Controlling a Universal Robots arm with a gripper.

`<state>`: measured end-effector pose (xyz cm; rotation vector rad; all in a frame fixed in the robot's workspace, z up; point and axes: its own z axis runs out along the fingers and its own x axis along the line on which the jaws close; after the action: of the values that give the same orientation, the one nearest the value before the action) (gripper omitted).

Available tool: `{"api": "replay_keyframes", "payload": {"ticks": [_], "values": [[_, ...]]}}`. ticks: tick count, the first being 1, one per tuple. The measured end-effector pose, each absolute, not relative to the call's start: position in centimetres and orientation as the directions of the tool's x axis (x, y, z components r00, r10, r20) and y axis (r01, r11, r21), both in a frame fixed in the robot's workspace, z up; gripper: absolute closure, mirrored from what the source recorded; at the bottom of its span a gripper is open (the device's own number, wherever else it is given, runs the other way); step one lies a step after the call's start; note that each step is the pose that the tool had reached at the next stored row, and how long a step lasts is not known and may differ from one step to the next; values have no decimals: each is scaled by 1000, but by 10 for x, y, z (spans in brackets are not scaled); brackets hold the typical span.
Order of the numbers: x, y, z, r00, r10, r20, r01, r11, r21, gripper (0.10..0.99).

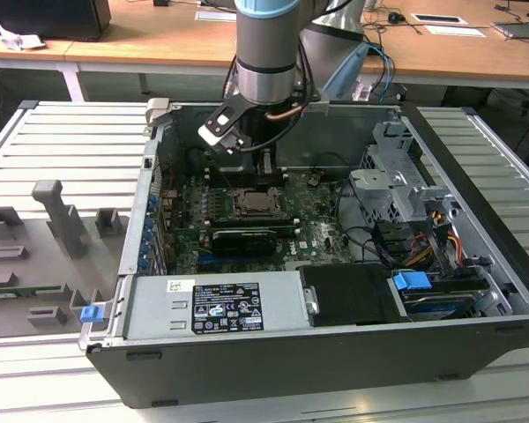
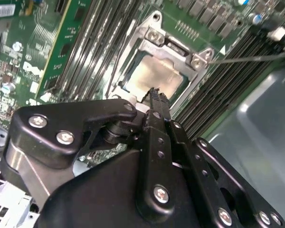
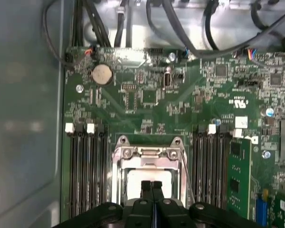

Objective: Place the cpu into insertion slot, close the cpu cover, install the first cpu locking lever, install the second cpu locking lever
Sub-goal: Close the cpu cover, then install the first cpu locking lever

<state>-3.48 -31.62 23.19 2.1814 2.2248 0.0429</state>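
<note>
Look to the middle of the green board (image 1: pixel 322 231), toward the far wall of the open case (image 1: pixel 335 366) and just beyond the long black card (image 1: pixel 238 239) on the near side, for the insertion slot (image 1: pixel 256 204). Gripper (image 1: pixel 266 167) hanging straight above it. In the first wrist view, see the cpu (image 3: pixel 135 181) already seated there, flat and face up, pale metal showing through the cut-out of the cpu cover (image 3: pixel 147 153), itself folded down over the chip. Fingertips (image 3: pixel 145 186) pressed together with nothing seen between them, poised over one edge of that pale face; touching it or not, impossible to say. Judge the cpu light, rigid and easily damaged underneath: best taken by two opposite edges, never by the contact side. Treat the cover as thin, stiff sheet metal, light on its hinge, better pushed on the bare frame than pinched. Expect the thin wire lever (image 2: pixel 247 59) to be springy and slick, best pushed sideways near its free end. No long axis to the square cpu: edges parallel with the memory slots (image 3: pixel 85 175) flanking it on two opposite sides, face pointing up out of the case. Lever's long axis roughly along one side of the socket, slanting a little off the frame, so probably not yet hooked down.
</note>
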Motion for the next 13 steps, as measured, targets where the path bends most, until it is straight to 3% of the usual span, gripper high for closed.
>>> {"api": "replay_keyframes", "payload": {"ticks": [13], "values": [[-41,-316,234,-20,1000,-7,999,20,37,980]]}}
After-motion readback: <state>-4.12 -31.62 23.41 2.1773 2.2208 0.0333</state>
